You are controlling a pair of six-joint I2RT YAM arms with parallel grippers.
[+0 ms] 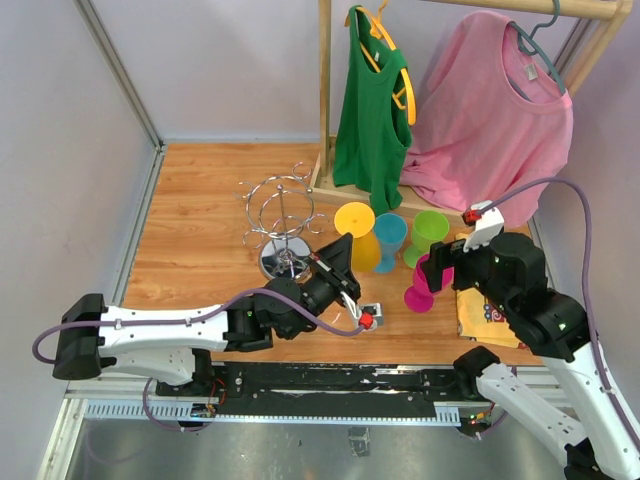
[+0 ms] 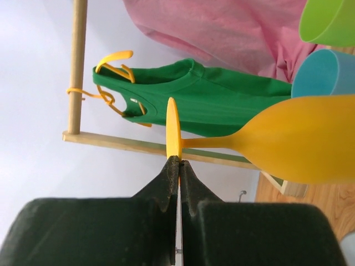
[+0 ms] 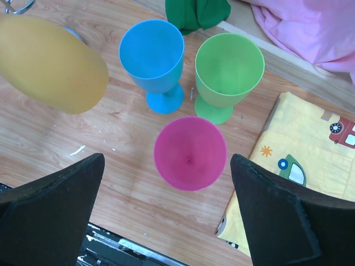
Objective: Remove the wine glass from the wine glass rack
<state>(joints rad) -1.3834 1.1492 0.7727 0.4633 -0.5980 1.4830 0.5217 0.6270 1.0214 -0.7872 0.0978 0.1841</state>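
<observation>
Wine glass: the yellow plastic wine glass [image 1: 356, 220] is clear of the rack, just right of its loops. It is held in the air with its foot up and its bowl down.
Rack: the small shiny silver wire wine glass rack [image 1: 283, 215], with a round chrome base and curled loop arms, stands left of centre on the wooden table [image 1: 200, 230].
Left gripper: the left gripper [image 2: 178, 165] is clamped on the thin edge of the yellow foot disc, its fingers nearly meeting.
Right gripper: the right gripper [image 3: 166, 162] is spread wide above an upright pink plastic wine glass [image 3: 190, 152] — the glass sits between the fingers, and no contact shows.
In the way: a blue plastic wine glass [image 1: 390, 238] stands just right of the yellow bowl. A green plastic wine glass [image 1: 431, 230] stands beside the blue one, and the pink one is nearer than both.
Far side: a wooden clothes rack [image 1: 325, 90] carries a green tank top [image 1: 372, 110] and a pink T-shirt [image 1: 490, 120].
Near right: a yellow printed cloth [image 1: 478, 318] lies flat — partly under the right arm.
</observation>
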